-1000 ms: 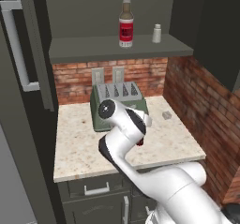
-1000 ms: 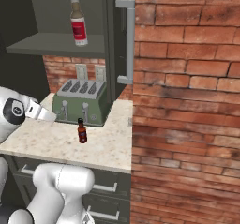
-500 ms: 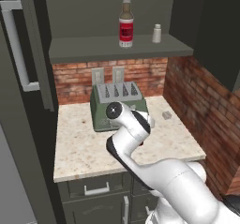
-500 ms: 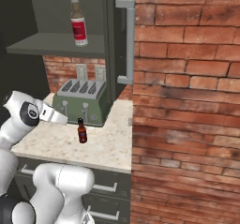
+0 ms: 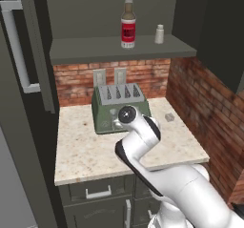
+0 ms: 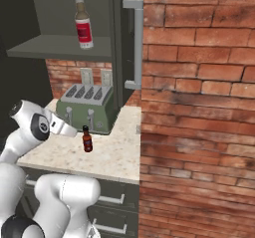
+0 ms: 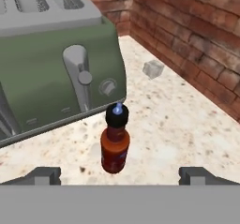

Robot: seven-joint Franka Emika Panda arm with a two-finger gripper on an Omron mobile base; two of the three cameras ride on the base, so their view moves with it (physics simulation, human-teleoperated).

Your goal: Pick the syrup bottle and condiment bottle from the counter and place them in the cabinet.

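A small red bottle with a black cap [image 7: 115, 141] stands on the beige counter [image 7: 178, 120] just in front of the toaster. It is also visible from the right base [image 6: 87, 139]. My gripper [image 7: 121, 176] is open, with the bottle centred a short way ahead of the two fingertips and not touching them. Seen from the right, the gripper [image 6: 74, 131] sits just left of the bottle. A tall clear bottle with a red label [image 5: 127, 19] [image 6: 83, 20] stands upright on the cabinet shelf [image 5: 95, 48]. I cannot tell which bottle is syrup and which condiment.
A green four-slot toaster [image 5: 119, 105] [image 7: 47, 68] sits against the back wall. A small grey block [image 7: 153, 69] lies near the right brick wall [image 5: 205, 103]. A white shaker [image 5: 159, 34] stands on the shelf. The open cabinet door handle [image 6: 134, 43] hangs over the counter's right end.
The hand has swung to the right and a little down toward the small bottle on the counter. The jaws stayed open. Both bottles stand where they were.
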